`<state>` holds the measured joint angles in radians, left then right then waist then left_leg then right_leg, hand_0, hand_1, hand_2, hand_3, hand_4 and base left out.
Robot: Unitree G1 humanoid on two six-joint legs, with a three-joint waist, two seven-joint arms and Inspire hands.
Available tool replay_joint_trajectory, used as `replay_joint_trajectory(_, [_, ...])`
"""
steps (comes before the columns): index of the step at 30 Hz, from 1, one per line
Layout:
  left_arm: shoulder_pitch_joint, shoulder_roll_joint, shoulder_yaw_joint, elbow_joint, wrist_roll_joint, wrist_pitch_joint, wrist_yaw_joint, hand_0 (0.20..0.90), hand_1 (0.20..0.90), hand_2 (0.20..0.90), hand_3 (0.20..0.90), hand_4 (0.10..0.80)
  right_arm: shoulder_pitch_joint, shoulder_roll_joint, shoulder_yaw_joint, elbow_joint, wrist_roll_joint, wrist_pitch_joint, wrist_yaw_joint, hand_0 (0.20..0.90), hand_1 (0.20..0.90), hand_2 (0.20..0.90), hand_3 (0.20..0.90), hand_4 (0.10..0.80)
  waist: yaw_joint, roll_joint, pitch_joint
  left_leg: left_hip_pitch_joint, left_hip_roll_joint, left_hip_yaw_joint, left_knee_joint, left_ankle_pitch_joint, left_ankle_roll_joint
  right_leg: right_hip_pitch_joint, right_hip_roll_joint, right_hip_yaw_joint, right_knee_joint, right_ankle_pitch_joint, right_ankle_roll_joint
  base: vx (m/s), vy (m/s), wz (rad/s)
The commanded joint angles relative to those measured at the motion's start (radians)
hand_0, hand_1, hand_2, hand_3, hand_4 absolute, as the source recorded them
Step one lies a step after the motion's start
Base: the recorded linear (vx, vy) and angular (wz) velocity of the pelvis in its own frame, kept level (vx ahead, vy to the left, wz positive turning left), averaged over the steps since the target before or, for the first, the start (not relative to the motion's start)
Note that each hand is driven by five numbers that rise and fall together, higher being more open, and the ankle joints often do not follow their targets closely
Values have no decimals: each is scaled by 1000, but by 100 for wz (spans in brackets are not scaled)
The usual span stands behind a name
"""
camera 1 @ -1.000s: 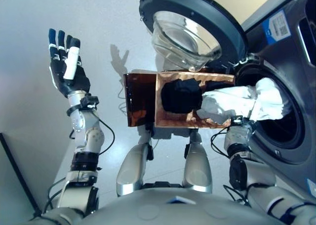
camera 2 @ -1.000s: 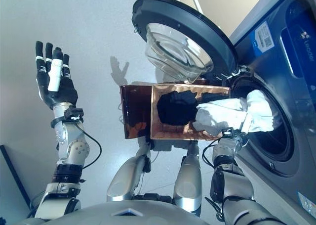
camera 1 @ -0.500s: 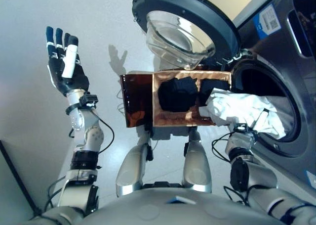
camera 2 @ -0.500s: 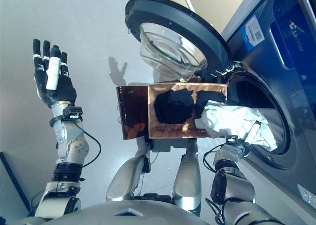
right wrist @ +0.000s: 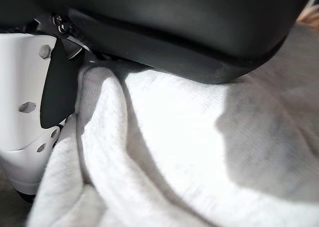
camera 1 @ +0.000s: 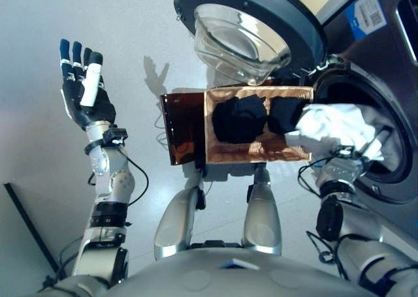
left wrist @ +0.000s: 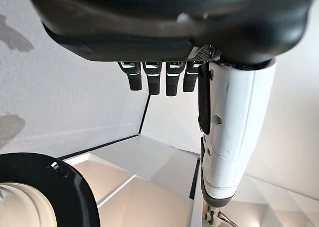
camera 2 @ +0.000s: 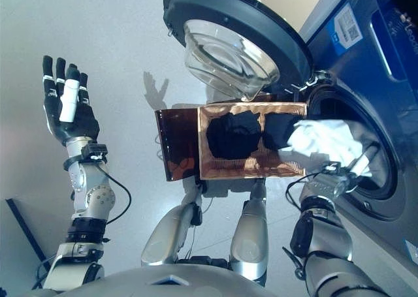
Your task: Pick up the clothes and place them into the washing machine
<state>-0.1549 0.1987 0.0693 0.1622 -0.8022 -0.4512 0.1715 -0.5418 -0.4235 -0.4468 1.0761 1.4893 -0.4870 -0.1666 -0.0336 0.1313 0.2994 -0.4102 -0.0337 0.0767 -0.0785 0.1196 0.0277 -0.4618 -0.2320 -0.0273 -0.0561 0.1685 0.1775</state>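
A white garment (camera 1: 330, 124) hangs at the mouth of the washing machine drum (camera 1: 397, 158), its far end inside the opening. My right hand (right wrist: 174, 22) is under it and shut on it: in the right wrist view the cloth (right wrist: 189, 152) bunches between palm and white-covered thumb (right wrist: 25, 112). Dark clothes (camera 1: 238, 119) lie in a copper-coloured basket (camera 1: 261, 156) just left of the drum. My left hand (camera 1: 85, 101) is raised at the far left, open and holding nothing, its fingers (left wrist: 149, 80) straight.
The machine's round glass door (camera 1: 241, 29) stands swung open above the basket. The machine's dark front panel (camera 2: 385, 42) fills the right side. Pale floor (camera 1: 39, 36) lies to the left.
My right hand has carried the white garment to the right, from over the basket to the drum's mouth. The dark clothes now show more. The left hand has held still.
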Motion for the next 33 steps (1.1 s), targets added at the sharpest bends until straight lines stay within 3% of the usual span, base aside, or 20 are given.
replay_joint_trajectory(1, [-12, 51, 69, -90, 8, -138, -34, 900, 900, 900, 900, 800, -19, -215, -6, -58, -114, -161, -21, 200, 200, 200, 200, 300, 25, 13, -114, -31, 24, -22, -9, -48, -115, -130, -34, -10, 55, 4, -13, 2, -6, -5])
replay_joint_trajectory(11, [-9, 48, 69, -103, -10, -145, -41, 900, 900, 900, 900, 800, -96, -324, -14, -156, -213, -225, -130, 200, 200, 200, 200, 300, 24, 32, -128, -60, 27, -24, -9, -50, -125, -175, -28, -1, 74, -1, -16, 4, -2, -3])
replay_joint_trajectory(19, [-1, 67, 54, -113, -21, -139, -29, 900, 900, 900, 900, 800, -177, -423, -8, -27, -225, -222, -271, 200, 200, 200, 200, 300, 30, 33, -139, -79, 25, -24, -9, -55, -132, -200, -25, 0, 76, -2, -18, 0, 0, 0])
replay_joint_trajectory(26, [12, 71, 62, -136, -35, -131, -14, 900, 900, 900, 900, 800, -248, -406, 20, 42, -223, -209, -379, 200, 200, 200, 200, 300, 33, 42, -137, -99, 26, -20, -9, -55, -133, -227, -21, 10, 78, 2, -19, 0, 0, 0])
replay_joint_trajectory(33, [30, 78, 69, -140, -61, -125, -14, 900, 900, 900, 900, 800, -286, -361, 36, 108, -187, -177, -410, 200, 200, 200, 200, 300, 40, 47, -142, -105, 22, -20, -9, -58, -131, -236, -18, 15, 73, 4, -22, 0, 0, 0])
